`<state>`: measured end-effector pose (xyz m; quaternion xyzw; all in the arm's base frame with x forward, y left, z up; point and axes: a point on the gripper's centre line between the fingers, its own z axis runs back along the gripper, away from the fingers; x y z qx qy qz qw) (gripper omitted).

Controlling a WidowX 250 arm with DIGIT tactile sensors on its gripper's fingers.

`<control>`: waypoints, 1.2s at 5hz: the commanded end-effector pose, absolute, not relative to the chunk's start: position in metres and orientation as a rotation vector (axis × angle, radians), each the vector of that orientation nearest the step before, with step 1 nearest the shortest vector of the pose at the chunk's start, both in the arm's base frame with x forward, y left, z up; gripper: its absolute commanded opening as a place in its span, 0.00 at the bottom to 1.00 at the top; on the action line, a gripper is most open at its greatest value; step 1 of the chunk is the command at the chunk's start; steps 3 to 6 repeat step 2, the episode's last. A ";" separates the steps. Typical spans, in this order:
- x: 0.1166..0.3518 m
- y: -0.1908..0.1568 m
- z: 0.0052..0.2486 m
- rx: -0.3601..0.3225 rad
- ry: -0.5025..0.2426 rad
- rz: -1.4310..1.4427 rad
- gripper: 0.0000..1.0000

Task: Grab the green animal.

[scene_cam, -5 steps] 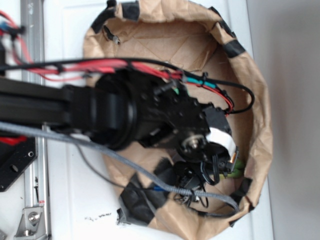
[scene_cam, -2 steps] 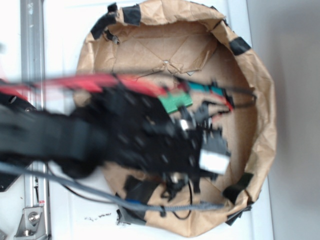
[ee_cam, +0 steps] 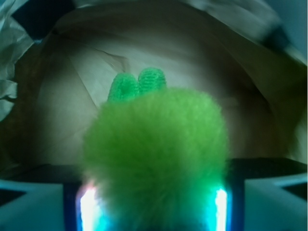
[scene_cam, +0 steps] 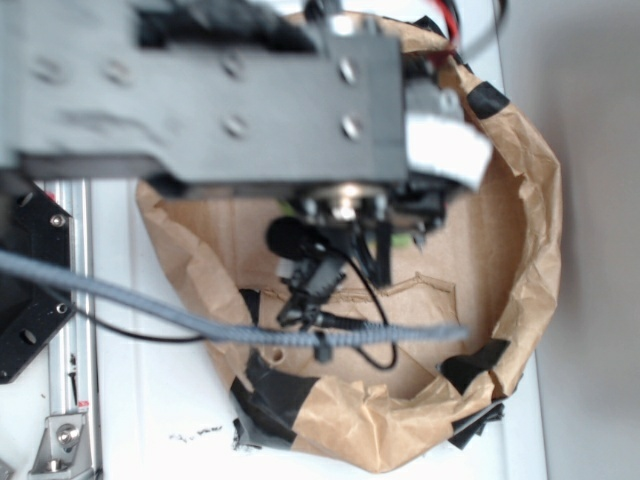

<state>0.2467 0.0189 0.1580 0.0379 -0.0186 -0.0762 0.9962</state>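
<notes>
The green animal [ee_cam: 154,159] is a fuzzy yellow-green plush that fills the middle of the wrist view, with two knitted green nubs [ee_cam: 138,83] sticking up behind it. My gripper [ee_cam: 153,204] is shut on its fluffy body, with a lit pad pressed against each side. It hangs above the brown paper floor of the bag [ee_cam: 62,101]. In the exterior view the arm is large and blurred and hides most of the gripper [scene_cam: 395,232]. Only a sliver of the green animal [scene_cam: 406,240] shows under it.
The crumpled brown paper bag forms a round walled bowl [scene_cam: 535,230] with black tape patches [scene_cam: 270,395] on its rim. A grey braided cable [scene_cam: 200,320] and black wires hang across the bowl. A metal rail [scene_cam: 75,300] runs along the left.
The arm has risen toward the camera and shifted to the top of the exterior view, taking the green animal up off the bag floor. The green block seen earlier is now behind the arm.
</notes>
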 end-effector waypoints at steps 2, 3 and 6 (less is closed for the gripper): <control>0.238 0.008 0.179 0.086 -0.062 0.053 0.00; 0.238 0.008 0.179 0.086 -0.062 0.053 0.00; 0.238 0.008 0.179 0.086 -0.062 0.053 0.00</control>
